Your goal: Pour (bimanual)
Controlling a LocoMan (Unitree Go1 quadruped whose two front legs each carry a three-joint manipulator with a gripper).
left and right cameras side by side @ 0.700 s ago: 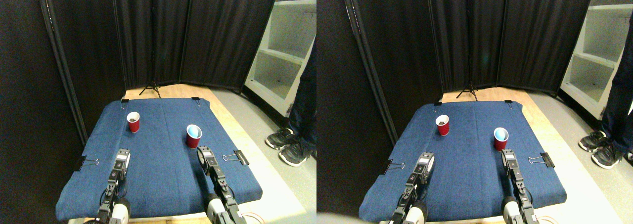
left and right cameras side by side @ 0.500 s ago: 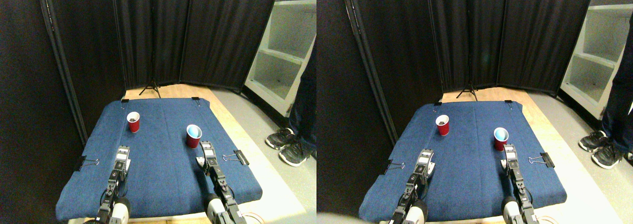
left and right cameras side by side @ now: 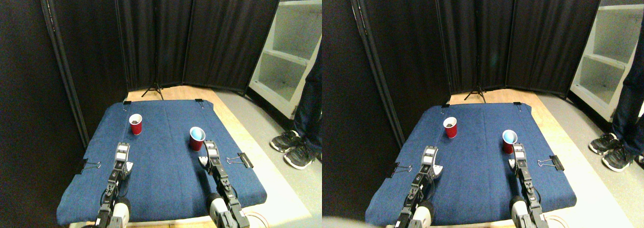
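Observation:
Two red cups stand upright on the blue cloth (left and right cameras side by side: pixel 161 182). The left red cup (left and right cameras side by side: pixel 135 124), white inside with something dark at its bottom, is at the far left. The right red cup (left and right cameras side by side: pixel 196 138) has a light blue inside and stands right of centre. My left gripper (left and right cameras side by side: pixel 122 148) reaches up from below, still well short of the left cup. My right gripper (left and right cameras side by side: pixel 211 147) is just to the right of the right cup's base, close beside it.
Binder clips hold the cloth at the left edge (left and right cameras side by side: pixel 88 164), the right edge (left and right cameras side by side: pixel 240 160) and the far corners. Black curtains close off the back and left. A white shelf unit (left and right cameras side by side: pixel 292 52) and a person's legs and shoes (left and right cameras side by side: pixel 297 145) are at the right.
Both manipulators have stretched forward. The right gripper has come up alongside the blue-lined cup. The left gripper has moved toward the far-left cup. The cups have not moved.

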